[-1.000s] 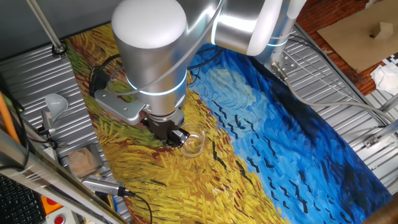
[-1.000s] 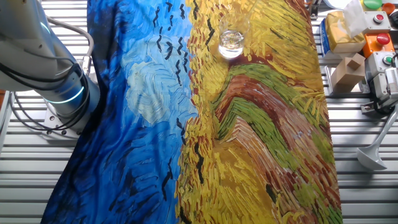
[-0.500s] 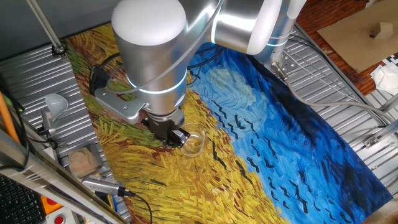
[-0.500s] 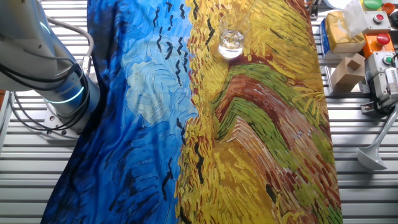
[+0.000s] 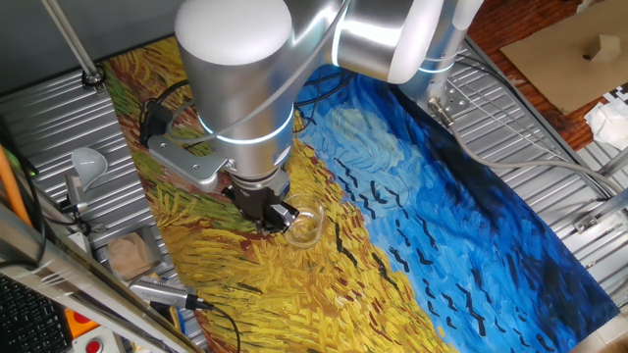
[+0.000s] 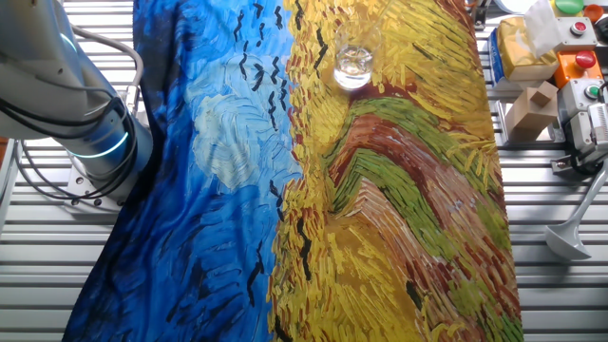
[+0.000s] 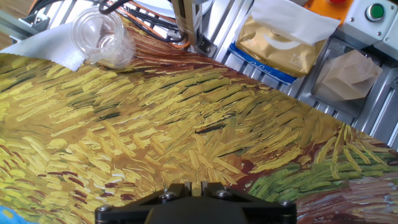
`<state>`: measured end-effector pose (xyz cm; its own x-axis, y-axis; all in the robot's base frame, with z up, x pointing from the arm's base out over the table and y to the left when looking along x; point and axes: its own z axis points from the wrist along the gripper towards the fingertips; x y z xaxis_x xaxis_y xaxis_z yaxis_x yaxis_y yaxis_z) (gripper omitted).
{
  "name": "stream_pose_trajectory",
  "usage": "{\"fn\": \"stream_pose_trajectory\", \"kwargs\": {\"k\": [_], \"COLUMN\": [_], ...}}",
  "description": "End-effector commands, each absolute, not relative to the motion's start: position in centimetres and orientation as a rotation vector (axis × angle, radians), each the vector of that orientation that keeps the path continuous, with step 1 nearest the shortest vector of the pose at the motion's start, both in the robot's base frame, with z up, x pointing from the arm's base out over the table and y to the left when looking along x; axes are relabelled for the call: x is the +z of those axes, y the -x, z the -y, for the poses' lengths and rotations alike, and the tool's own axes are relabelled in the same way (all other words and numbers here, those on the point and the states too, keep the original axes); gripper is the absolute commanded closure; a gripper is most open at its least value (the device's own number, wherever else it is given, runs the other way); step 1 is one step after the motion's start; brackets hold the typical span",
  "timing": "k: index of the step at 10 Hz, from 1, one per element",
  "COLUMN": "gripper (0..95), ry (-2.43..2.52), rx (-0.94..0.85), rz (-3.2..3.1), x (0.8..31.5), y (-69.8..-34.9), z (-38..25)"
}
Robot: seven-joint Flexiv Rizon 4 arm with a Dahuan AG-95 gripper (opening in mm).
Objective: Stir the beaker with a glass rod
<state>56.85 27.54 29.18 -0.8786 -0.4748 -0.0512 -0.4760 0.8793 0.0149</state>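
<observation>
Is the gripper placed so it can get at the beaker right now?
No. The gripper hangs high up and clear of the beaker on the painted cloth, and nothing stands between them. No glass rod is visible, and the jaws are nearly shut.

My gripper (image 5: 278, 213) hangs high over the yellow part of the painted cloth (image 5: 412, 196), dark fingers pointing down, well clear of the beaker (image 5: 305, 225) and its rim. The jaws stand nearly shut. Beaker upright on the cloth, clear glass. Glass rod not made out. White ladle (image 5: 88, 163) sits well apart on the ribbed metal table (image 5: 49, 127) at the left edge.
</observation>
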Motion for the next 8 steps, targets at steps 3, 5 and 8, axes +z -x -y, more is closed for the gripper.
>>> {"fn": "stream_pose_trajectory", "kwargs": {"k": [3, 5, 8], "gripper": [95.0, 95.0, 95.0], "ry": [0.776, 0.786, 0.776], "rx": [0.035, 0.021, 0.018], "rz": [-2.996, -2.996, -3.004], "x": [29.21, 29.24, 29.22], "y": [-56.95, -56.94, -56.86], "z": [-27.62, -27.59, -27.52]}}
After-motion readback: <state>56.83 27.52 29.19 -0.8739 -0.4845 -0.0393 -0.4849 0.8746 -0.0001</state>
